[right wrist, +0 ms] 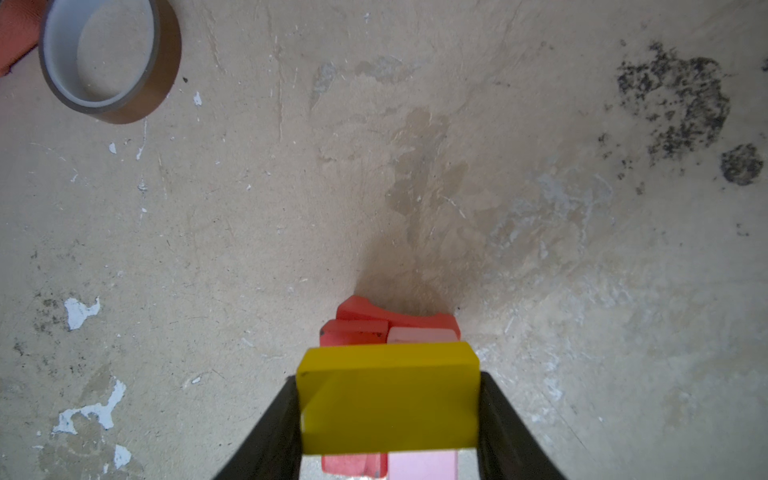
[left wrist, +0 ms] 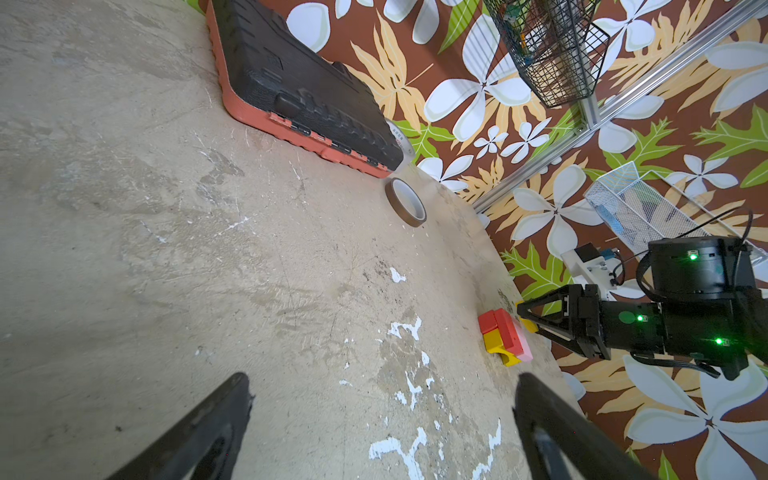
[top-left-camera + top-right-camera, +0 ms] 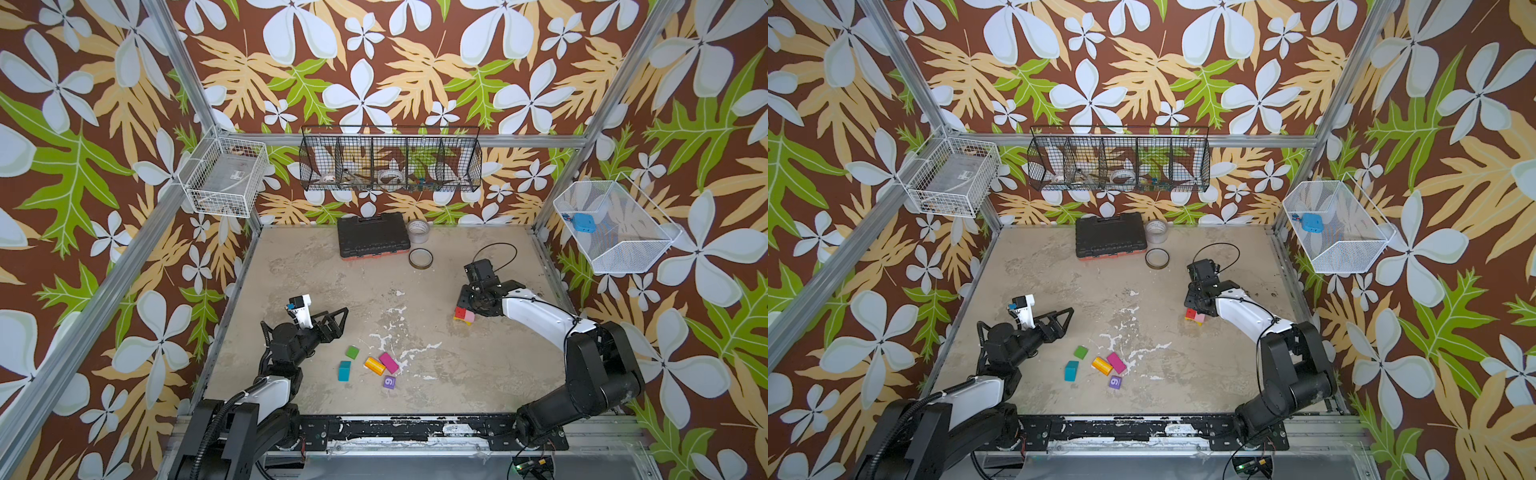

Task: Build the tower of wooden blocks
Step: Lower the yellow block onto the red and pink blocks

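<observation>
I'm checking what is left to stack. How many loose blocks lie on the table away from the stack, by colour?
green block: 1
teal block: 1
orange block: 1
magenta block: 1
purple block: 1
Total: 5

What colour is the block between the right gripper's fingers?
Yellow; the block shows best in the right wrist view.

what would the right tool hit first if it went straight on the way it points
The right tool points down, shut on a yellow block. Going straight on, that block would likely meet the red block and pink block atop the tower just beneath it; whether they already touch is unclear.
</observation>
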Controlling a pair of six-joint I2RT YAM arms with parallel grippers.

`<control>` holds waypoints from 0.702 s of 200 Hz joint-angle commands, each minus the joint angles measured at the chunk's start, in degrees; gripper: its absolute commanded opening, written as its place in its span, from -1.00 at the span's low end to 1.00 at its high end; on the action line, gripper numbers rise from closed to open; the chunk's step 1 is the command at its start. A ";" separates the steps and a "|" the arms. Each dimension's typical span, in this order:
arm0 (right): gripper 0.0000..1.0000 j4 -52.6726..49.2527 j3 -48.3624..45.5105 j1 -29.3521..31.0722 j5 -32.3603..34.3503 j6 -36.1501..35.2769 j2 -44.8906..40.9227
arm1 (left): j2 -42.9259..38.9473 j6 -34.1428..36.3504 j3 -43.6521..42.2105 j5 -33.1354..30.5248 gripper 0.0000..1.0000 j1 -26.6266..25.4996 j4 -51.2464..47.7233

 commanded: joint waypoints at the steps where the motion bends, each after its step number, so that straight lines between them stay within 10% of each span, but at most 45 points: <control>1: -0.13 0.64 -0.27 0.07 0.34 0.42 -0.14 | -0.10 -0.42 -0.07 0.04 1.00 -0.01 1.77; 140: 0.21 0.65 -0.27 0.12 -0.45 0.68 -0.26 | -0.40 -0.43 -0.30 -0.34 1.00 -0.01 1.76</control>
